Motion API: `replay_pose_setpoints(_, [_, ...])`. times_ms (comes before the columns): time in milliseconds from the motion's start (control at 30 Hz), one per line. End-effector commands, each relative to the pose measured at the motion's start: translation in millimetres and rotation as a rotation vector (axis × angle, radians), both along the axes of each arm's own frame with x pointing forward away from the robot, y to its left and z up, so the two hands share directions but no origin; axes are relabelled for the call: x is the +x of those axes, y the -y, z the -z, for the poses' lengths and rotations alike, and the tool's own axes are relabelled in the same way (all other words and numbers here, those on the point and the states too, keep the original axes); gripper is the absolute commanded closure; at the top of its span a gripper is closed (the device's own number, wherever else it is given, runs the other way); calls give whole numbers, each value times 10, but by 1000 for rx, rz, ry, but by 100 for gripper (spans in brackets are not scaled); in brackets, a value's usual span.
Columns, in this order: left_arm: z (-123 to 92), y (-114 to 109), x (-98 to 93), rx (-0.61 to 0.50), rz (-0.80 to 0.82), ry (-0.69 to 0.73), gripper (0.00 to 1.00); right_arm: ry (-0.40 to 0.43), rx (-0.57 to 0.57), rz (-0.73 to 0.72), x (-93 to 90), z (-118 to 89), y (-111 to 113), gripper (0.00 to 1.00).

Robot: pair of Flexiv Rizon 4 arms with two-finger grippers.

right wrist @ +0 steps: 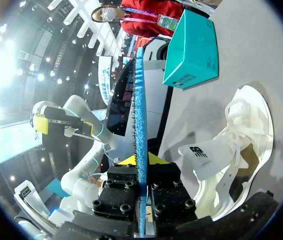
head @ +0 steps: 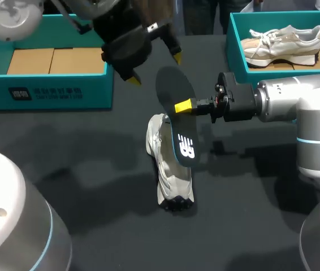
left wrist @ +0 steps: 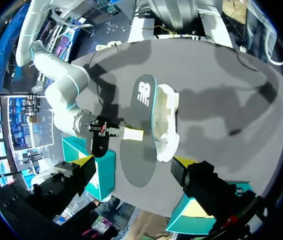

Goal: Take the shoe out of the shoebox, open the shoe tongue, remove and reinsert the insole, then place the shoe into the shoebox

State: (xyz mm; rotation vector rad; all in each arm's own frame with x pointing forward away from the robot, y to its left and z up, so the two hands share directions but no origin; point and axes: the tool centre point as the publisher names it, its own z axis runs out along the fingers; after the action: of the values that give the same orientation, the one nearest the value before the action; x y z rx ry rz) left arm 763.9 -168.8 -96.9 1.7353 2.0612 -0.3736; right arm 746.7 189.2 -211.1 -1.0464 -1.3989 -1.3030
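Your right claw is closed tight on the insole. It pinches the insole at about mid-length from both sides, and one yellow tip shows on the black top face. In the right wrist view the insole stands edge-on between the fingers with its blue underside showing.

The logo end hangs down over the shoe and the other end points up toward your left claw. You cannot tell from these views whether the lower end touches the shoe.

The shoe stands on its sole on the dark worktop, near the middle and just below the right claw. In the right wrist view it sits beside the claw with the tongue folded out.

Your left claw hangs above the far end of the insole. Its fingers are spread wide and nothing is between them. In its own wrist view the left claw looks down on the insole and the shoe side by side, with the right claw clamped on the insole.

The left shoebox stands at the far left of the worktop. The right shoebox stands at the far right and has a second shoe inside.
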Motion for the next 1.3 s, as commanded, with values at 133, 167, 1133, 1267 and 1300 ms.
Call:
replay_pose_setpoints(133, [148, -109, -19, -430, 44, 133, 0, 0, -1, 1, -6, 3, -7, 100])
replay_pose_setpoints(167, [171, -115, -13, -444, 44, 145, 0, 0, -1, 1, -6, 3, -7, 100])
replay_pose_setpoints(1133, [445, -326, 77, -781, 105, 156, 0, 0, -1, 1, -6, 3, -7, 100])
replay_pose_setpoints(1267, [445, -326, 77, -781, 105, 156, 0, 0, -1, 1, -6, 3, -7, 100])
replay_pose_setpoints(1300, [445, -326, 77, -781, 105, 156, 0, 0, -1, 1, -6, 3, -7, 100])
